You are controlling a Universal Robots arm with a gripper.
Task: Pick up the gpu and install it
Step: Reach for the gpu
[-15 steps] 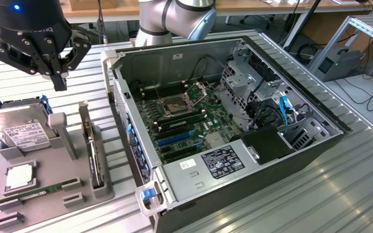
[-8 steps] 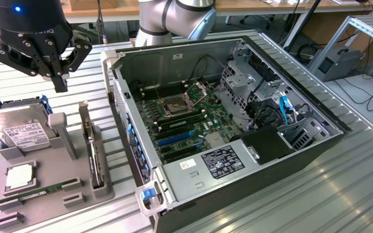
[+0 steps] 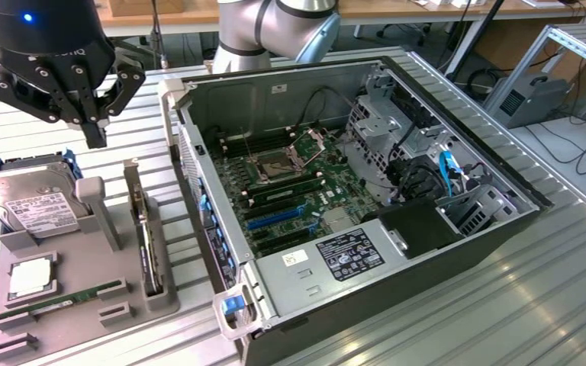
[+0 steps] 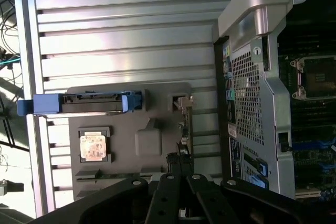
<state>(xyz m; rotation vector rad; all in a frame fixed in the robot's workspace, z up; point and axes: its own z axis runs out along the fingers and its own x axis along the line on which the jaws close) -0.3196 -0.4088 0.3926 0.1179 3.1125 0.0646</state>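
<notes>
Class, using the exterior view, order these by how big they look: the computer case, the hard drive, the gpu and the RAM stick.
Largest to smallest:
1. computer case
2. hard drive
3. gpu, standing edge-on, so it shows as a long thin strip; clearly smaller than the hard drive
4. RAM stick

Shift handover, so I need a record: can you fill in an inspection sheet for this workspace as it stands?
Surface: slatted metal table.
Job's things: gpu standing on edge in the grey holder, untouched; computer case open, motherboard exposed.
Clutter: hard drive, CPU and RAM stick in the same holder.
Tool: shut, empty, raised above the holder.
Cables: blue and black leads inside the case; loose cables on the floor, exterior view's right.
Surroundings: aluminium frame at the exterior view's right.
</notes>
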